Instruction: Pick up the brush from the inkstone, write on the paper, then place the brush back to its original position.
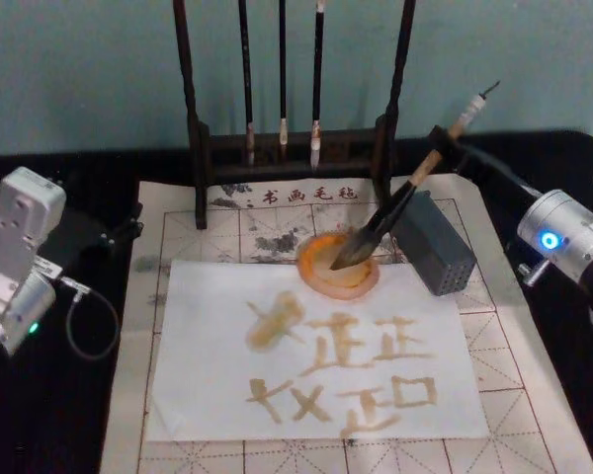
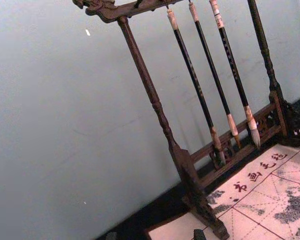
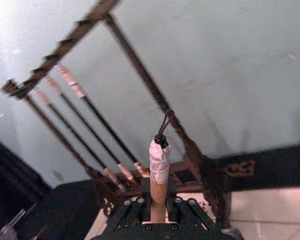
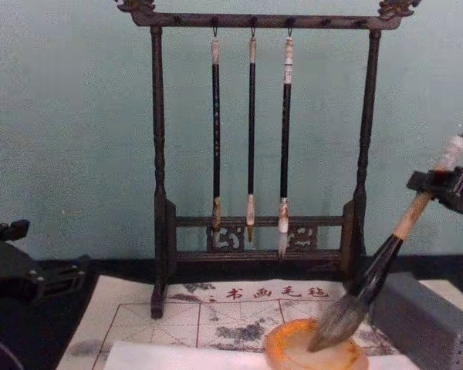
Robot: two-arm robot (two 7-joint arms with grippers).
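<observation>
The brush (image 1: 395, 212) leans steeply, its grey-brown tuft resting in the round orange inkstone (image 1: 316, 279) at the paper's far edge. My right gripper (image 1: 445, 148) is shut on the wooden handle just below the white end cap. In the chest view the brush (image 4: 386, 262) slants from that gripper (image 4: 440, 185) down into the inkstone (image 4: 285, 347). The right wrist view shows the handle (image 3: 159, 185) standing up between the jaws. The white paper (image 1: 208, 336) carries several orange-brown characters. My left gripper (image 1: 89, 232) is parked at the far left, off the mat.
A dark wooden rack (image 1: 203, 148) with three slim hanging brushes (image 1: 282, 79) stands behind the inkstone. A grey perforated block (image 1: 435, 242) sits just right of the inkstone, under the brush handle. A cream gridded felt mat (image 1: 168, 222) lies under everything. A cable loop (image 1: 89, 316) lies left.
</observation>
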